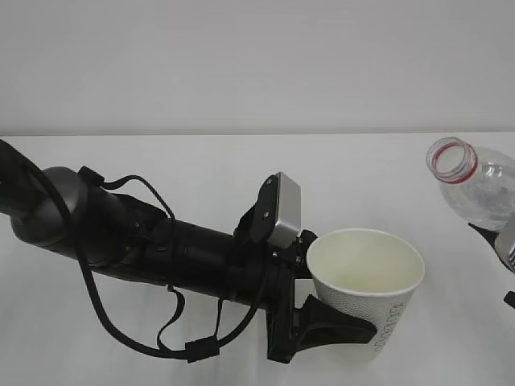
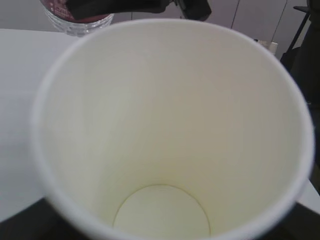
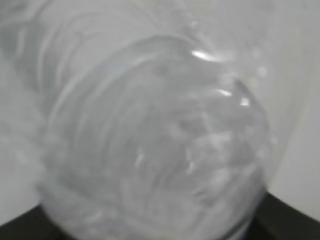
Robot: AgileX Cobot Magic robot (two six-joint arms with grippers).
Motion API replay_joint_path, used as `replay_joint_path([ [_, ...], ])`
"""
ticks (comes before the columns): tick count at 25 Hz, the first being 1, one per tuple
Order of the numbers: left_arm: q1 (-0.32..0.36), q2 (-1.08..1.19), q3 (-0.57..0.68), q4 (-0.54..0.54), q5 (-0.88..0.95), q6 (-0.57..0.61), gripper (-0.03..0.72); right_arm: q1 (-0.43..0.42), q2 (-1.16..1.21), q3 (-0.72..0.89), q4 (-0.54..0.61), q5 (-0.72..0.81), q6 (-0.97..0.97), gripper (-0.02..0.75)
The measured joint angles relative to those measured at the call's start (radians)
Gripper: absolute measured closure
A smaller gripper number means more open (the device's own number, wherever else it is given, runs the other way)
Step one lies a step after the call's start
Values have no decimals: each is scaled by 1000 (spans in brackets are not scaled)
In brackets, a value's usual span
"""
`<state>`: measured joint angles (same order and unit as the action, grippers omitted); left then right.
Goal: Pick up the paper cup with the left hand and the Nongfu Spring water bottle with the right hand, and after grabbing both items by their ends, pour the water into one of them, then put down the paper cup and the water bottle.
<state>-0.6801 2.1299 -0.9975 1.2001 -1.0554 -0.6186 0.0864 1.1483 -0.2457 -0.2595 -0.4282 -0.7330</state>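
Note:
The white paper cup (image 1: 366,277) is upright in the lower middle-right of the exterior view. My left gripper (image 1: 352,323) is shut on its lower half, one black finger (image 1: 334,326) curving round the wall. In the left wrist view the cup (image 2: 170,130) fills the frame, showing its cream inside and round bottom. The clear Nongfu Spring water bottle (image 1: 479,189) hangs at the right edge, tilted, its red-ringed open mouth pointing up and left, apart from the cup's rim. My right gripper (image 1: 507,241) is shut on its body, mostly cut off. The blurred bottle (image 3: 155,140) fills the right wrist view.
The white table (image 1: 201,173) runs back to a plain pale wall. My left arm (image 1: 121,233), with looped cables and a grey box (image 1: 283,211), lies across the left half. The bottle's red label (image 2: 75,17) shows at the top of the left wrist view.

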Motion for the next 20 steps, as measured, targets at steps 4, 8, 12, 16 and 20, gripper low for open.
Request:
replay_joint_path([
  [4,0,0,0,4,-5,-4,155,0,0,0,0,-2,-33,288],
  [8,0,0,0,25,-20,-5,155,0,0,0,2,-2,-71,288],
  [12,0,0,0,32,-27,-5,156,0,0,0,2,-2,-93,288],
  [16,0,0,0,34,-35,-7,156,0,0,0,2,-5,-134,288],
  [20,0,0,0,34,-42,-7,156,0,0,0,4,-5,-152,288],
])
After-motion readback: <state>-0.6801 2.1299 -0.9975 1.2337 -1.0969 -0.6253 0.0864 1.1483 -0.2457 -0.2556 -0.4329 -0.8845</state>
